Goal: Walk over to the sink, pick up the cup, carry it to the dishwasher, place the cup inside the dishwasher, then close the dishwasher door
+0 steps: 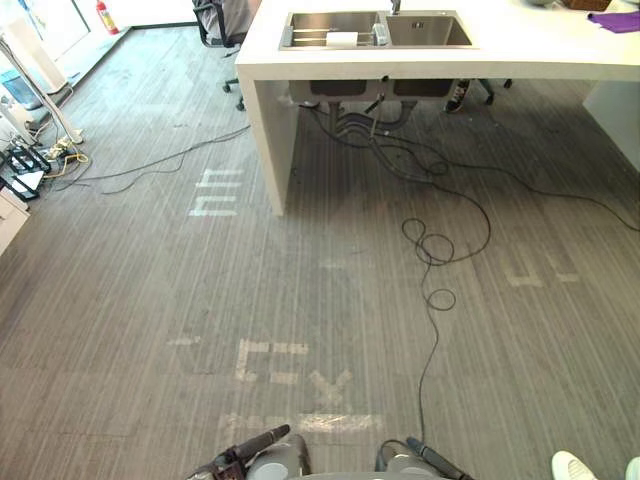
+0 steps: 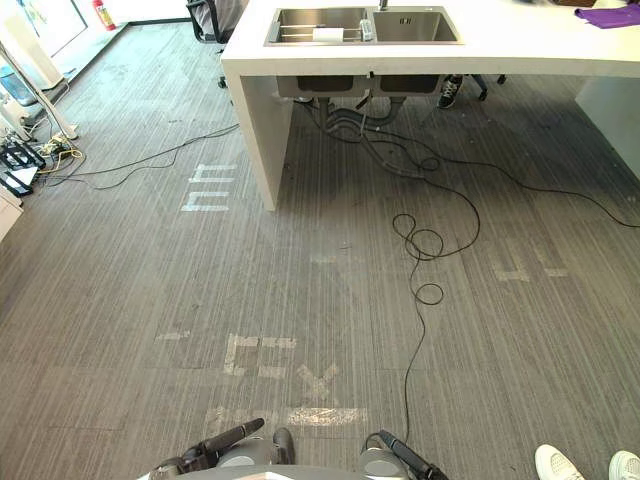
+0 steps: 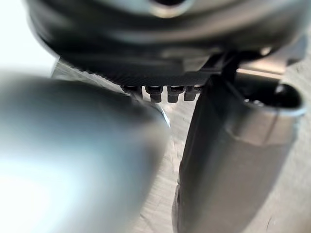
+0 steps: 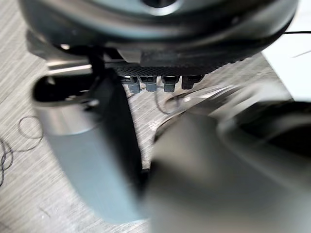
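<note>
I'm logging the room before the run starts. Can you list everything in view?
counter: one, white, far side
sink: one, steel, two basins, set in the counter
cup: one, clear, at the divider between basins; too small to be sure
white item: one, in the left basin
cloth: one, purple, counter's far right
fire extinguisher: one, red, far left
chair: one, black, behind the counter's left end
tape marks: several, white, on the floor
person's shoes: two, white, near right
left robot hand: dark, open, empty, near edge
right robot hand: dark, open, empty, near edge
</note>
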Available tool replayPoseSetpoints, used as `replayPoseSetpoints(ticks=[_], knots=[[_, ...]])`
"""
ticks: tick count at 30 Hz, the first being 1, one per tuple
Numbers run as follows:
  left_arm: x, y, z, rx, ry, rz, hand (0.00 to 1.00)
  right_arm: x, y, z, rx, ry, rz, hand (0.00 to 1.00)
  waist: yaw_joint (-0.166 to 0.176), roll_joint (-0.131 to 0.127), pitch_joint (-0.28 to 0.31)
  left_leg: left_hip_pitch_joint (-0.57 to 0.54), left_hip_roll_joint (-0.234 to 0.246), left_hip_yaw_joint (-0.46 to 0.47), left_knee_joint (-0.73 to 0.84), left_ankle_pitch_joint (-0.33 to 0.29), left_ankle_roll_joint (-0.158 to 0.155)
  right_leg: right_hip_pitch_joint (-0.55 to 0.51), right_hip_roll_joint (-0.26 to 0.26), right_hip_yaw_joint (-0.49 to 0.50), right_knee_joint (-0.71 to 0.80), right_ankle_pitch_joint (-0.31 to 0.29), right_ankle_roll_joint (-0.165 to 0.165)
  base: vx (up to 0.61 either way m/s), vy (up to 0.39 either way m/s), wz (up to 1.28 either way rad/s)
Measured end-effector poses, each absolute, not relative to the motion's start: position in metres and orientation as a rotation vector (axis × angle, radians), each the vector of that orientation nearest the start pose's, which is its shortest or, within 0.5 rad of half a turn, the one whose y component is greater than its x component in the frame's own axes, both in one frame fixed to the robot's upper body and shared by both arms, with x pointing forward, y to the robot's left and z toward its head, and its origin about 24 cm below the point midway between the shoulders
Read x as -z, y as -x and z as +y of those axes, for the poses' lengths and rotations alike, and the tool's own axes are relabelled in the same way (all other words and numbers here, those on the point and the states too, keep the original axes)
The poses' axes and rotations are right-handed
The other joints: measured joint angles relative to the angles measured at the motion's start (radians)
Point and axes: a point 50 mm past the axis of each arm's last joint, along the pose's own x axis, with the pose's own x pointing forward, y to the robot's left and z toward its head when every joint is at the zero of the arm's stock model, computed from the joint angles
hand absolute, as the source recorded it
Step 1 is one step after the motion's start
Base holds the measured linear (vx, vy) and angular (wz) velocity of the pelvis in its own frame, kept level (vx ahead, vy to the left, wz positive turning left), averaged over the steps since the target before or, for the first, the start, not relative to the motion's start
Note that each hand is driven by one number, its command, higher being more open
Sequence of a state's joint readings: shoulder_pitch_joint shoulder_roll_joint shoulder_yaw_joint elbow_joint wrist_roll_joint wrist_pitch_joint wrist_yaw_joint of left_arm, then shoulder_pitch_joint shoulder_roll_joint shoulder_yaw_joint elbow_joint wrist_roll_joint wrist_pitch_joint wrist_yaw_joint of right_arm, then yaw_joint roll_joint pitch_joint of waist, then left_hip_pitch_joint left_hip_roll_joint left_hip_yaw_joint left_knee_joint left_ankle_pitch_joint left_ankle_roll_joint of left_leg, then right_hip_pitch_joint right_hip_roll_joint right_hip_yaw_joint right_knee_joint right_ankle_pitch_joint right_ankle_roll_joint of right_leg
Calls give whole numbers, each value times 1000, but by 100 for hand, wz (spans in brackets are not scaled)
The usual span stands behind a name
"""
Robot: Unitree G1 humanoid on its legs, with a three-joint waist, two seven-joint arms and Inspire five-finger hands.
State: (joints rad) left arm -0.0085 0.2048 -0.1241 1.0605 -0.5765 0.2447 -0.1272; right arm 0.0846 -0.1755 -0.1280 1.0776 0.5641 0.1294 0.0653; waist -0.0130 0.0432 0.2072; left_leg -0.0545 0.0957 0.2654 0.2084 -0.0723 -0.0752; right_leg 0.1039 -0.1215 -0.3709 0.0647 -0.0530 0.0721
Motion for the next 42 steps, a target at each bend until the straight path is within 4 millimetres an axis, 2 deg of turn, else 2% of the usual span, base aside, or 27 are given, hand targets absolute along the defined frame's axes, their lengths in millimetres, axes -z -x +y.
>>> replayPoseSetpoints(ticks=[3, 6, 8, 12, 14, 17, 19, 23, 25, 28, 31, 35, 38, 42], knots=[[157, -116, 197, -121, 356, 1236, 100, 154, -113, -220, 428, -481, 1054, 100, -5, -3, 12, 1, -2, 27, -12, 19, -22, 22, -7, -48, -11, 1, 2, -18, -20, 36], [155, -119, 197, -104, 333, 1229, 100, 142, -149, -215, 371, -456, 956, 100, 2, -3, 18, 1, -3, 31, -12, 27, -18, 36, -8, -69, -14, 1, 3, -42, 1, 23], [154, -122, 198, -101, 306, 1214, 100, 135, -164, -217, 330, -405, 898, 100, 17, -3, 18, 1, -3, 38, -13, 34, -9, 38, -9, -74, -15, 2, 5, -62, 16, 11], [151, -131, 195, -117, 247, 1148, 100, 128, -169, -233, 271, -317, 831, 100, 28, -4, 19, 5, -6, 35, -18, 39, -1, 55, -12, -94, -17, 6, 10, -57, 21, 14], [144, -144, 195, -135, 168, 1078, 100, 125, -171, -240, 246, -249, 815, 100, 28, -5, 19, 14, -15, 33, -51, 63, 35, 55, -14, -102, -18, 11, 9, -69, 31, 10], [140, -153, 196, -170, 50, 1036, 100, 123, -175, -238, 201, -181, 819, 100, 27, -7, 19, 30, -23, 35, -89, 80, 54, 55, -15, -103, -20, 14, 8, -63, 27, 2], [137, -157, 199, -195, -37, 1005, 100, 123, -177, -230, 146, -140, 838, 100, 28, -12, 17, 39, -30, 43, -119, 94, 57, 53, -15, -102, -33, 20, 7, -50, 36, -2], [136, -153, 201, -223, -91, 978, 100, 126, -172, -211, 92, -154, 858, 100, 29, -28, 6, 61, -41, 53, -174, 114, 62, 51, -15, -98, -49, 22, 8, 21, 15, -4], [137, -142, 201, -223, -93, 982, 100, 129, -162, -199, 75, -179, 885, 100, 29, -43, -8, 93, -52, 75, -238, 134, 66, 48, -15, -79, -55, 21, 11, 102, 11, -25], [143, -125, 198, -191, -65, 1045, 100, 135, -146, -191, 78, -215, 958, 100, 22, -56, -27, 127, -63, 101, -293, 153, 75, 47, -14, -52, -69, 20, 18, 105, 10, -27], [148, -115, 197, -192, 27, 1098, 100, 143, -131, -190, 102, -239, 1021, 100, 13, -62, -35, 141, -66, 111, -294, 152, 73, 53, -16, -39, -69, 22, 23, 106, 1, -17], [156, -100, 199, -206, 192, 1166, 100, 152, -111, -189, 155, -320, 1080, 100, -8, -59, -52, 198, -63, 140, -295, 136, 50, 90, -15, -10, -62, 18, 28, 34, -15, -22], [161, -92, 198, -206, 280, 1203, 100, 155, -108, -188, 182, -374, 1080, 100, -27, -59, -65, 204, -62, 142, -299, 136, 50, 85, -17, -3, -48, 10, 35, -34, -21, -10], [162, -92, 199, -207, 330, 1212, 100, 158, -104, -189, 206, -390, 1084, 100, -28, -57, -67, 201, -66, 132, -302, 140, 56, 65, -25, -2, -13, -8, 26, -92, 6, 3]])
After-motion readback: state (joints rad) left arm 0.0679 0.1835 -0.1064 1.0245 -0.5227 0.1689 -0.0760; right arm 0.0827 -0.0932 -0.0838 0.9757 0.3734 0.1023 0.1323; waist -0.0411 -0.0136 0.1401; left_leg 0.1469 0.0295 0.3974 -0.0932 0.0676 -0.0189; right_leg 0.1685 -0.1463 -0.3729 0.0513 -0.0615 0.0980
